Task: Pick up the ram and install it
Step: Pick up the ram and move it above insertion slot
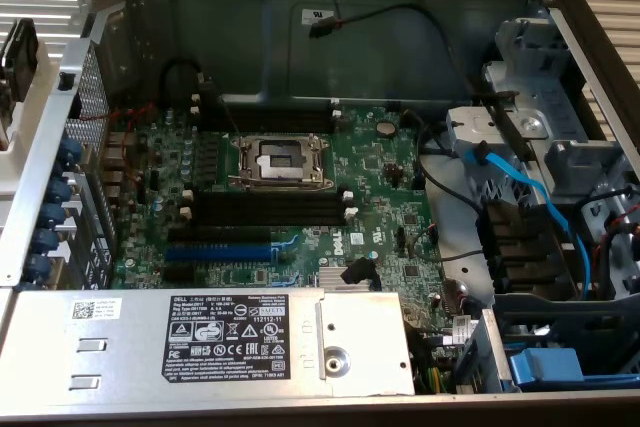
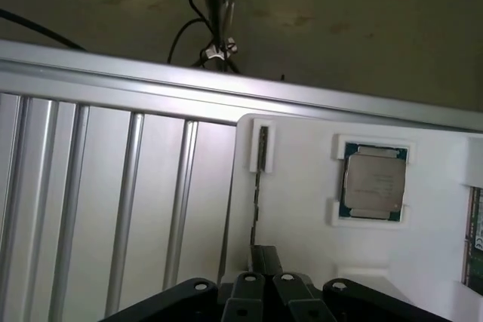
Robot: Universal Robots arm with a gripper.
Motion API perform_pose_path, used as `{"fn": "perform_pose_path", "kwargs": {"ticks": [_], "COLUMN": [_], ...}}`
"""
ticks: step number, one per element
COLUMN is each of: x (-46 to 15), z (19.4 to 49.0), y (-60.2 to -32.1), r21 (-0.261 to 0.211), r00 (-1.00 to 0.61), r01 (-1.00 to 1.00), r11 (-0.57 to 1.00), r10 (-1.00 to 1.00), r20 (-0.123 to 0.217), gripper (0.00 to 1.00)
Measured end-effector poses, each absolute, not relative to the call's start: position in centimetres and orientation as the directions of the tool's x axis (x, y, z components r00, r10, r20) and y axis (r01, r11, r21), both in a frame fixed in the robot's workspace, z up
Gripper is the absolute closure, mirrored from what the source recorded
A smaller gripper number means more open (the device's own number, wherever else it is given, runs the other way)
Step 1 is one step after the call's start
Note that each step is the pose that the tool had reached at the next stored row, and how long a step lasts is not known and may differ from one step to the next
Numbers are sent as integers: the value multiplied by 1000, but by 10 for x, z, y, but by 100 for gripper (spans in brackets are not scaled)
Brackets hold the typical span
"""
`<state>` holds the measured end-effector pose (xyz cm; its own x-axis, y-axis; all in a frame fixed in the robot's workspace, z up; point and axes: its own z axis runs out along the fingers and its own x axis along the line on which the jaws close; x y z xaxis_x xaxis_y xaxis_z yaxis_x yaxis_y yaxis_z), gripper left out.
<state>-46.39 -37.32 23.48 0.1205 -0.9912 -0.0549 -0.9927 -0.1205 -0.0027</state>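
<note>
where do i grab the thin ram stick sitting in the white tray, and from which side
Pinch the ram across its two flat faces near mid-length, coming straight down from above. It seems to stand on edge in a slot of the white tray, so its narrow upper edge is what is exposed.

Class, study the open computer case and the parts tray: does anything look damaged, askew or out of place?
Nothing looks damaged or spilled. The motherboard's CPU socket stands empty, a processor sits in the white tray instead, and the black memory slots hold no sticks.
</note>
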Motion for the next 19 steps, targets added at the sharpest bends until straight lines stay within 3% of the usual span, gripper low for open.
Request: {"fn": "perform_pose_path", "kwargs": {"ticks": [19], "x": [-466], "z": [217], "y": [-374], "r21": [44], "r00": [118], "r01": [-992], "r11": [-121], "r10": [-990], "r20": [-72], "gripper": [90]}}
